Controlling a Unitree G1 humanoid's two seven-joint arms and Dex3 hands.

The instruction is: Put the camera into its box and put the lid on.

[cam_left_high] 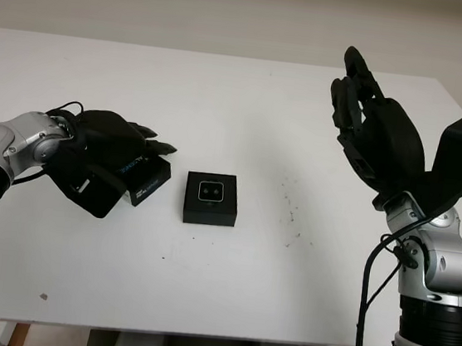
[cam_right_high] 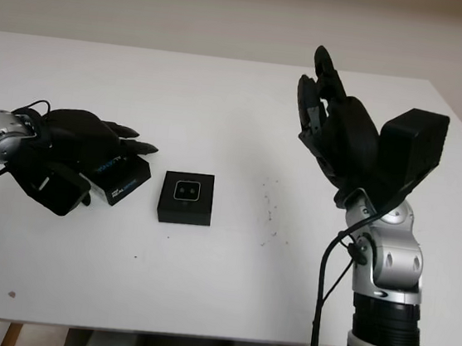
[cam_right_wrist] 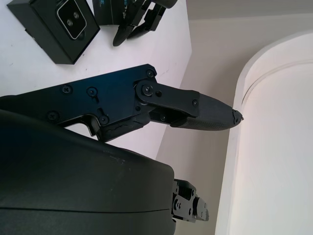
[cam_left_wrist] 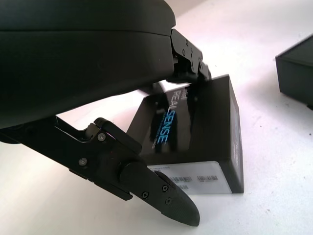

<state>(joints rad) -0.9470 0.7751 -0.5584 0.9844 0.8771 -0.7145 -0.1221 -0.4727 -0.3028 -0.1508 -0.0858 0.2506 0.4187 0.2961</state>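
The black box (cam_left_high: 210,211) sits mid-table with the camera (cam_left_high: 211,191) inside it, lens face up; both also appear in the right wrist view, box (cam_right_wrist: 44,36) and camera (cam_right_wrist: 72,18). Left of it lies the black lid (cam_left_high: 153,182), printed REALSENSE (cam_left_wrist: 205,122). My left hand (cam_left_high: 135,170) is open over the lid, its fingers (cam_left_wrist: 188,54) reaching across the lid's top and its thumb (cam_left_wrist: 161,196) in front of the labelled side. Whether they press on the lid, I cannot tell. My right hand (cam_left_high: 360,100) is open and raised high above the table's right side.
The white table (cam_left_high: 246,116) stretches wide around the box. A black cable (cam_left_high: 61,110) loops behind my left wrist. A few dark specks (cam_left_high: 290,213) mark the surface right of the box. The front edge (cam_left_high: 196,334) runs close below.
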